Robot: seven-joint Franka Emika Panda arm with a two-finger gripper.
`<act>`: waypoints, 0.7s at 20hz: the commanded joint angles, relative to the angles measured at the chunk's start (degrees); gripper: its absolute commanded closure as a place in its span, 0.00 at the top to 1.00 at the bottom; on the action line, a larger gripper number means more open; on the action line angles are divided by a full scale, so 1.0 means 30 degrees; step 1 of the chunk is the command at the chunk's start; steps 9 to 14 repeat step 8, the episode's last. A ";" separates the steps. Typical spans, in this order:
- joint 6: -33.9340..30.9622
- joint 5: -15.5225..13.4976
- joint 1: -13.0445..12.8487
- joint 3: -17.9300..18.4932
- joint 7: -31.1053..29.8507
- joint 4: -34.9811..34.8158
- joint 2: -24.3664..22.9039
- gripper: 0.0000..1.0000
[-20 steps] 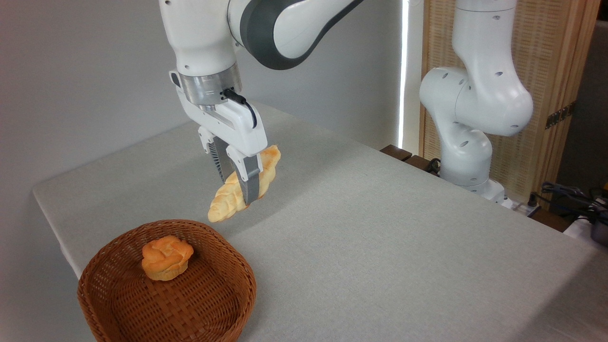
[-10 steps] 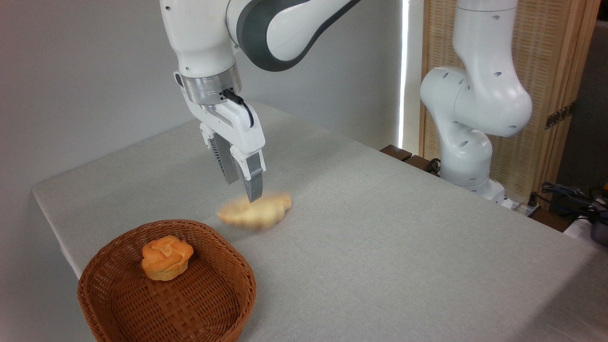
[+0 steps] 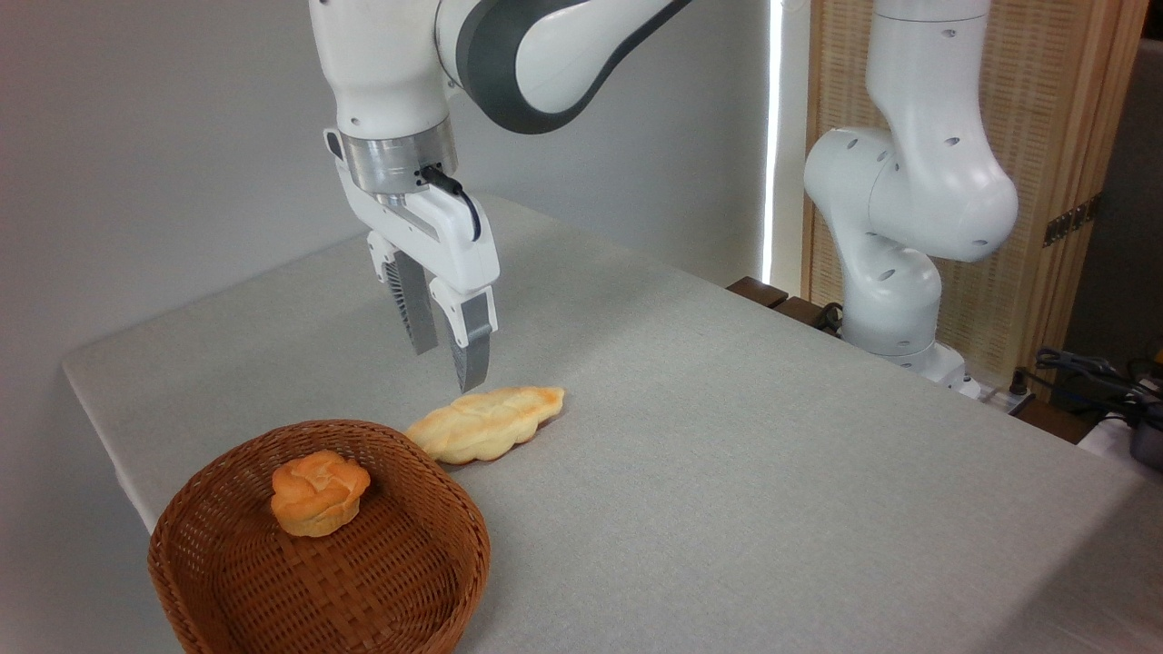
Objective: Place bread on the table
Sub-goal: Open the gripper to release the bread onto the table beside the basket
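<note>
Camera view — pale-golden braided bread [image 3: 486,423]

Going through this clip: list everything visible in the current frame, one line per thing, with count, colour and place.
bread: one, pale golden braided loaf, lying flat on the table just beyond the basket's far rim
bun: one, orange, rose-shaped, inside the basket
basket: one, brown wicker, round, near left corner of the table
table: one, covered in light grey-beige cloth, fills most of the view
wooden screen: one, light wood slats, behind the arm's base at right
cables: a few, dark, at the far right edge
robot arm: one, white with grey joints, base at right
gripper: one, white with grey fingers, open and empty, above the bread
</note>
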 commanded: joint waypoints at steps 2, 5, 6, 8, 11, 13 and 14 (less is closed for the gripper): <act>0.0249 0.0042 -0.0030 0.1764 0.0361 0.0926 -0.0316 1.00; 0.0367 0.0043 -0.0030 0.2908 0.1441 0.0958 -0.0316 1.00; 0.0367 0.0042 -0.0030 0.3142 0.1591 0.1016 -0.0345 1.00; 0.0338 0.0013 -0.0030 0.3320 0.1592 0.1192 -0.0345 1.00; 0.0338 0.0013 -0.0030 0.3320 0.1592 0.1192 -0.0345 1.00; 0.0338 0.0013 -0.0030 0.3320 0.1592 0.1192 -0.0345 1.00; 0.0338 0.0013 -0.0030 0.3320 0.1592 0.1192 -0.0345 1.00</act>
